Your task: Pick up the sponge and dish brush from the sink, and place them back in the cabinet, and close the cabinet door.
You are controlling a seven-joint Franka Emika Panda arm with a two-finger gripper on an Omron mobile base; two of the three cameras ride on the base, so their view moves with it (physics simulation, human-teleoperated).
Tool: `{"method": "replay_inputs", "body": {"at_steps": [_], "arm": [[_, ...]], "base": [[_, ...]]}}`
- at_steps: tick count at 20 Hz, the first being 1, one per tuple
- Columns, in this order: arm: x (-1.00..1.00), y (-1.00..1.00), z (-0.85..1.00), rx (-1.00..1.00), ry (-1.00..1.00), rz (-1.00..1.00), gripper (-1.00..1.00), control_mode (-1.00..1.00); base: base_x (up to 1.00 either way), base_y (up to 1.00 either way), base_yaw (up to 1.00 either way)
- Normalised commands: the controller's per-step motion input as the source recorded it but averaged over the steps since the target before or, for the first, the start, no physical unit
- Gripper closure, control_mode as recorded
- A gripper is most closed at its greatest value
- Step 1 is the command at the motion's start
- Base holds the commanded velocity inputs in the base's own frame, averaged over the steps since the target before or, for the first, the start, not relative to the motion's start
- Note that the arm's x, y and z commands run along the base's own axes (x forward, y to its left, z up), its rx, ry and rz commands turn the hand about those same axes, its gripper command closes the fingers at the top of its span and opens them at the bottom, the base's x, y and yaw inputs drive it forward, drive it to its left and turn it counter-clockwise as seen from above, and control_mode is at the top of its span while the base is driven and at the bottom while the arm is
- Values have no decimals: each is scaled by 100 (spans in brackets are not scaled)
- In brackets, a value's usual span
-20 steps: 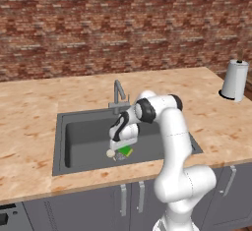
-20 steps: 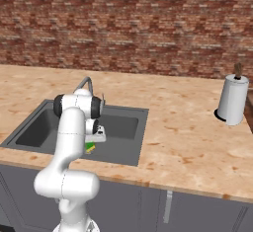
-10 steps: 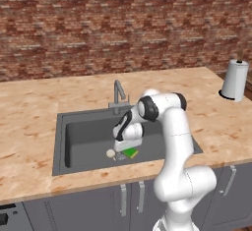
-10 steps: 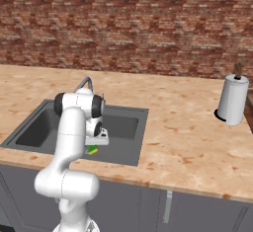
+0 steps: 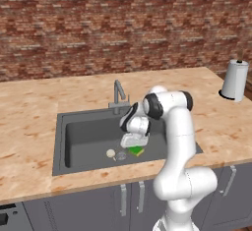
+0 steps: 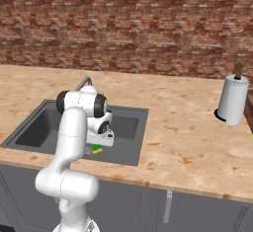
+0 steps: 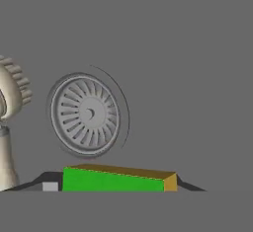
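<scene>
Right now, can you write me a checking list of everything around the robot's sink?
Surface: light wood-grain countertop, with the dark grey sink set into it.
Job's things: green and yellow sponge lies on the sink floor between the finger tips; dish brush lies beside it, near the round drain. Cabinet and door: grey doors with silver handles below the counter.
Clutter: paper towel roll stands on the counter to the right.
Grippers: gripper is down in the sink over the sponge, jaws either side of it.
Cables: nothing seen.
Surroundings: brick wall, faucet, grey under-counter cabinets.
</scene>
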Motion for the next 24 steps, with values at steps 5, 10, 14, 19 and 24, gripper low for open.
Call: {"method": "replay_inputs", "body": {"at_steps": [5,10,14,19,24], "arm": [[-4,-14,31,12,6,0,100,-100],[-5,-1,38,4,5,0,100,-100],[-4,0,41,0,3,0,100,-100],[-10,0,40,0,0,0,100,-100],[-18,0,34,0,0,0,100,-100]], "base": [[0,0,0],[0,0,0],[0,0,0],[0,0,0],[0,0,0]]}}
